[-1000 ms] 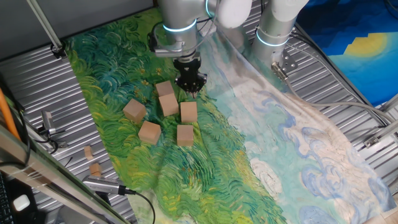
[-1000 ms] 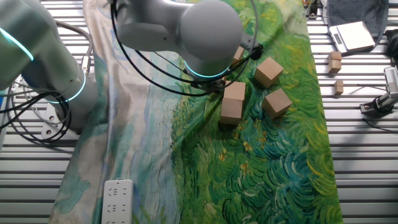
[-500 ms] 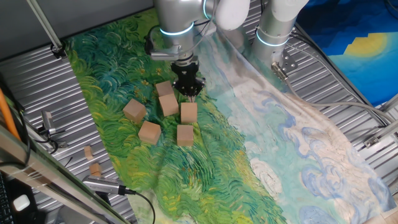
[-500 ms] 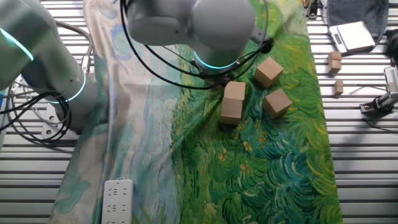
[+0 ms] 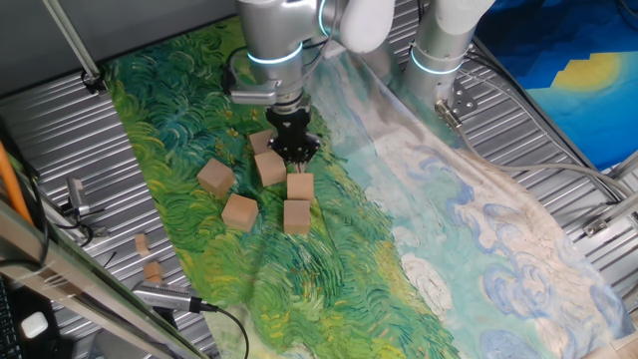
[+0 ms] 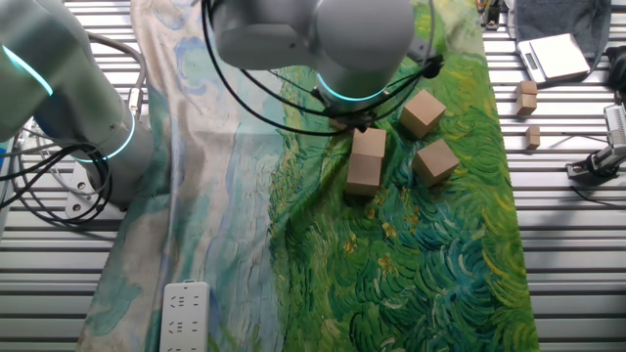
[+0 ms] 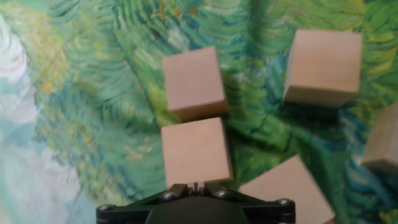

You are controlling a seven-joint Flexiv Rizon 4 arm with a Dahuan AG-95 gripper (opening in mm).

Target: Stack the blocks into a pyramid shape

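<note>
Six plain wooden blocks lie loose on the green painted cloth point(image 5: 199, 100), none stacked. In one fixed view they are at the back point(image 5: 262, 141), beside it point(image 5: 270, 168), in the middle point(image 5: 300, 185), in front point(image 5: 296, 215), front left point(image 5: 239, 211) and left point(image 5: 215, 178). My gripper point(image 5: 295, 152) hangs just above the middle block, next to the back pair, fingers together and empty. In the hand view the gripper point(image 7: 196, 185) is right over one block point(image 7: 196, 151), with another point(image 7: 194, 83) beyond it. In the other fixed view the arm hides the fingers.
Three small tan bits point(image 5: 142, 242) point(image 5: 153, 270) lie off the cloth on the ribbed metal table. A second arm's base point(image 5: 444, 40) stands at the back right. A white power strip point(image 6: 184, 311) lies at the cloth's pale end. More blocks point(image 7: 323, 67) point(image 7: 289, 193) crowd the hand view's right.
My gripper has moved forward, from beside the middle block to just above it. The middle block has moved toward the front one.
</note>
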